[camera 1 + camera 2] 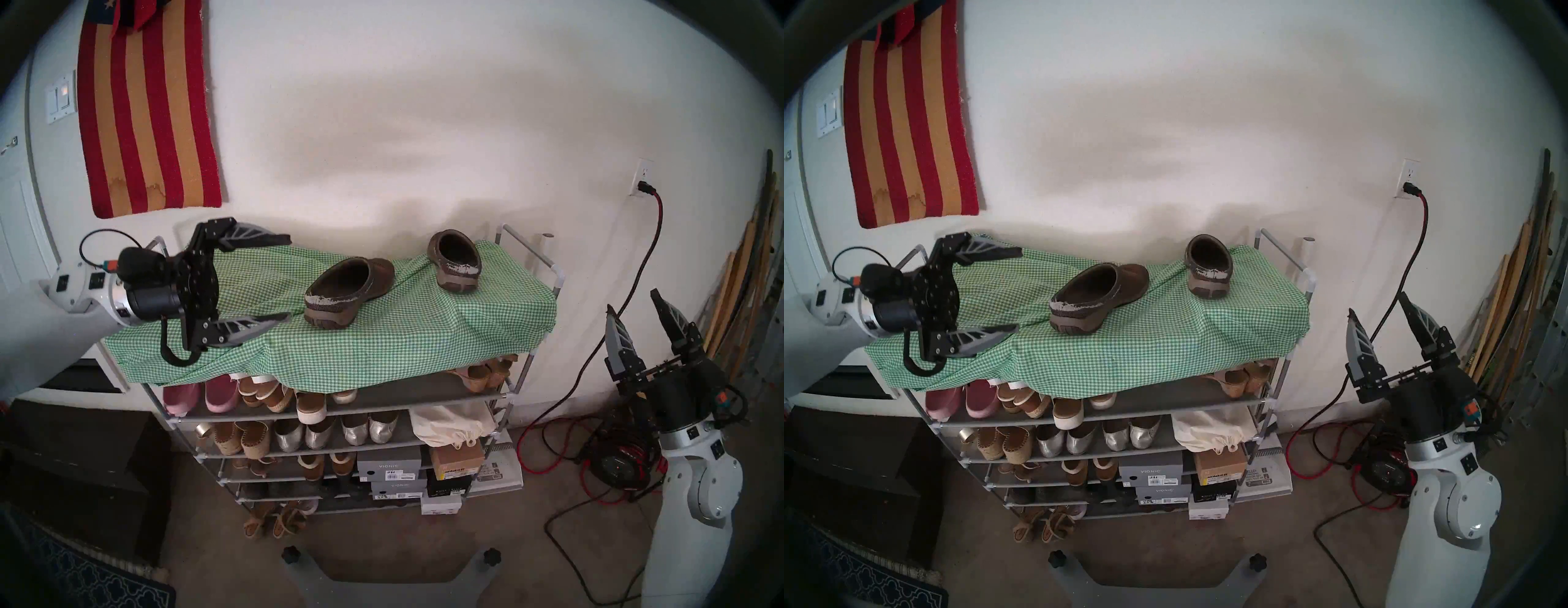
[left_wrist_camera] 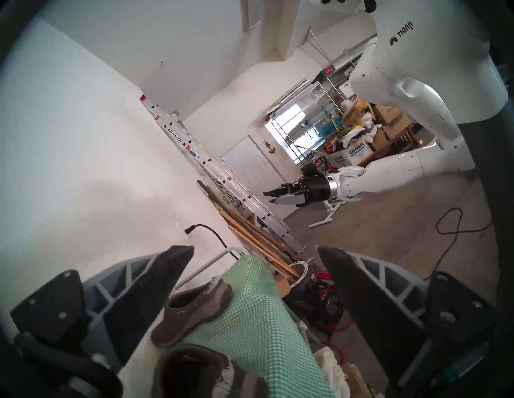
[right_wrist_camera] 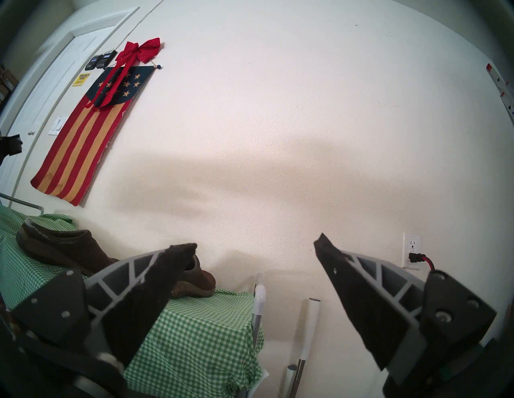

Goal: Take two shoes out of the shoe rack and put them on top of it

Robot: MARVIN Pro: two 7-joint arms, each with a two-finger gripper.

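Observation:
Two dark brown clogs stand on the green-white gingham cloth (image 1: 382,348) on top of the grey shoe rack (image 1: 528,251). One clog (image 1: 348,293) is mid-top and the other (image 1: 456,261) is near the right rear corner. Both also show in the left wrist view (image 2: 192,314) (image 2: 200,372) and the right wrist view (image 3: 64,247) (image 3: 197,280). My left gripper (image 1: 288,280) is open and empty, lying sideways over the cloth just left of the nearer clog. My right gripper (image 1: 632,300) is open and empty, pointing up to the right of the rack.
The lower shelves hold pink slip-ons (image 1: 199,397), silver flats (image 1: 335,433), sandals and shoe boxes (image 1: 390,467). A red cord and reel (image 1: 619,463) lie on the floor at right. Wooden poles (image 1: 742,276) lean on the wall. A dark cabinet (image 1: 72,467) stands at left.

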